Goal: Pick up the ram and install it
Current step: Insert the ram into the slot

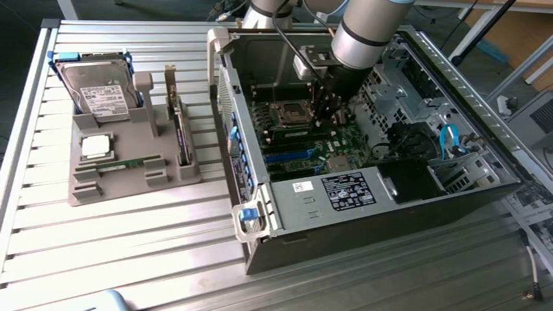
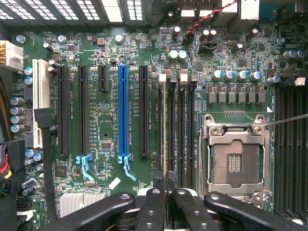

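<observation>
With the gripper [image 2: 166, 192] clamped on the ram [image 2: 165, 125], edge-on over the memory slots [image 2: 182, 130] beside the processor socket [image 2: 237, 156], hold it square to its slot and press evenly

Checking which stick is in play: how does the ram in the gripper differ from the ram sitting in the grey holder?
The held ram is clamped in the shut gripper; the holder ram is free of any grip. The held ram is inside the computer case, seen edge-on in line with the memory slots; the holder ram sits outside it in the grey holder, its long side showing. Both are long, thin sticks.
</observation>
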`<state>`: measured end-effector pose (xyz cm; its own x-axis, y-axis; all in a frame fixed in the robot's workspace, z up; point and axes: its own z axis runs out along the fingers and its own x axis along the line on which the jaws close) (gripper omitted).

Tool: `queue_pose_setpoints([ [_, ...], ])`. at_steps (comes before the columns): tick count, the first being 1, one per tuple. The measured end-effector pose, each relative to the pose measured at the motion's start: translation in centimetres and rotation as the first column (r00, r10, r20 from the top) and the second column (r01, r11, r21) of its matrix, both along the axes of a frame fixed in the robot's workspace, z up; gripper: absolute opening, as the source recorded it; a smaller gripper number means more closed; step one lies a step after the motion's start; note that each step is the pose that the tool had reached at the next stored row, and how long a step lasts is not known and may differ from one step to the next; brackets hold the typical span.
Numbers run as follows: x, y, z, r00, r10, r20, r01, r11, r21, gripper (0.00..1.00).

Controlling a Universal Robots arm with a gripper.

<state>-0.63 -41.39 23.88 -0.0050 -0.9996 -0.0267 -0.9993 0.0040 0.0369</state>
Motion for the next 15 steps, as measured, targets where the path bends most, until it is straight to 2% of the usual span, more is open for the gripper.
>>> queue_pose_setpoints([
  [15,0.0,0.0,-0.05,1.0,-0.006,0.0001,0.006,1.0,0.0001,0.12],
])
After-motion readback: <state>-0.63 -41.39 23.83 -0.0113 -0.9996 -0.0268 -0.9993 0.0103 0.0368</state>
